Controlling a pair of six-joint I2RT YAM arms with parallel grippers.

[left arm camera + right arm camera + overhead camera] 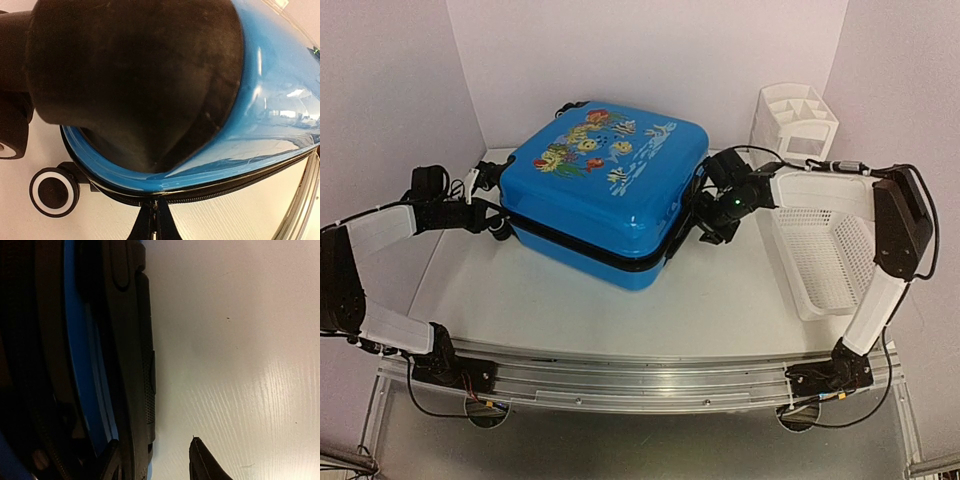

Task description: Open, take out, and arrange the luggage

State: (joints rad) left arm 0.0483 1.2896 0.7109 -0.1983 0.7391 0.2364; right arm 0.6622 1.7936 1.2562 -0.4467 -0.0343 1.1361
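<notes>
The luggage [605,190], a bright blue hard-shell suitcase with a fish print, lies flat and closed on the table with the print facing up. My left gripper [498,218] is at its left side. In the left wrist view the left gripper [156,212] is shut, its tips against the black zipper band [240,186] below the blue shell [280,100]; a wheel [54,191] sits beside it. My right gripper [705,218] is at the suitcase's right side. In the right wrist view the right gripper [153,440] stands open, with the end of a black handle [142,365] against its left finger and bare table before the right one.
A white perforated basket [820,255] stands right of the suitcase under the right arm. A white compartmented organizer [793,120] is at the back right corner. Walls close in the back and both sides. A metal rail [640,375] runs along the near edge.
</notes>
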